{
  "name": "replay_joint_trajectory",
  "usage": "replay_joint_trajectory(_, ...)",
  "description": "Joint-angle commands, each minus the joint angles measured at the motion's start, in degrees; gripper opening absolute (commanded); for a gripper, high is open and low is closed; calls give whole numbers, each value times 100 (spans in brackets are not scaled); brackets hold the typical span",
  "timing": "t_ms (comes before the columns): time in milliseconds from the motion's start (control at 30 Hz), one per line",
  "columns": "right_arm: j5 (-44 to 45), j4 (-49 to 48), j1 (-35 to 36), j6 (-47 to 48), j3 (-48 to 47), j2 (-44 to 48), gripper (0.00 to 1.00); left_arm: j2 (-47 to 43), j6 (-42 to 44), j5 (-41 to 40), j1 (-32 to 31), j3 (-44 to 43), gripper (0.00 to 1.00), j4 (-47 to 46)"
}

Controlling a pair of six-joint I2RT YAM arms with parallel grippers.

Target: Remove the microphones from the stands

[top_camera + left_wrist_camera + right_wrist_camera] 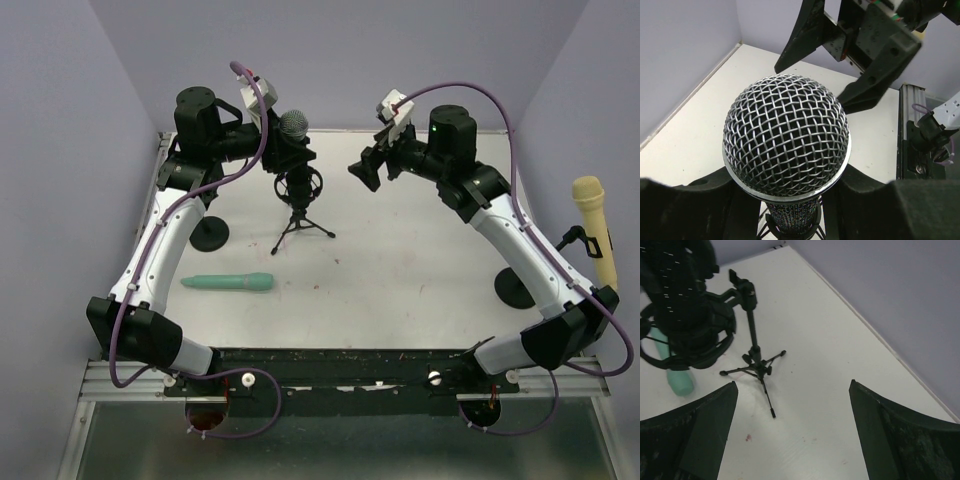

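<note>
The microphone has a silver mesh head and a dark body. It stands upright in the black shock mount of a small tripod stand at the back of the table. My left gripper reaches it from the left. In the left wrist view the mesh head fills the frame, and my left gripper is closed on the mic, its black fingers gripping the body just below the head. My right gripper hangs open and empty to the mic's right; in its own view are the tripod stand and the teal microphone.
A teal microphone lies on the table at front left. A yellow microphone stands on a holder at the right edge. Round black bases sit at left and right. Purple walls enclose the table.
</note>
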State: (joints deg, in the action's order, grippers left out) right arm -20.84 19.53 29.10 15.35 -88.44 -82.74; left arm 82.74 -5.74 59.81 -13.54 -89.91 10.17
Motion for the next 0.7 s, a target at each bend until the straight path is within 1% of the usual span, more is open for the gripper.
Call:
replay_joint_trajectory(0, -1798, -431, -19, -330, 169, 241, 100, -153, 196, -206, -17, 26, 32, 37)
replay_joint_trajectory(133, -2616, -826, -19, -848, 213, -136, 100, -109, 143, -303, -17, 26, 32, 20)
replay_joint_trajectory(233, -3117, -1687, -19, -1420, 319, -321, 100, -74, 126, -312, -8, 17, 32, 20)
replay_joint_trajectory(367, -3610, -2242, -10, -1833, 135, -751, 100, -30, 117, -347, -8, 26, 32, 55)
replay_joint_trajectory(567, -3497, -3050, 183, -2124, 240, -1077, 96, -39, -59, -356, -8, 88, 32, -94)
replay_joint_trajectory(667, -3471, -3271, 289, -2177, 284, -1174, 96, -12, -33, -365, -8, 35, 32, -25)
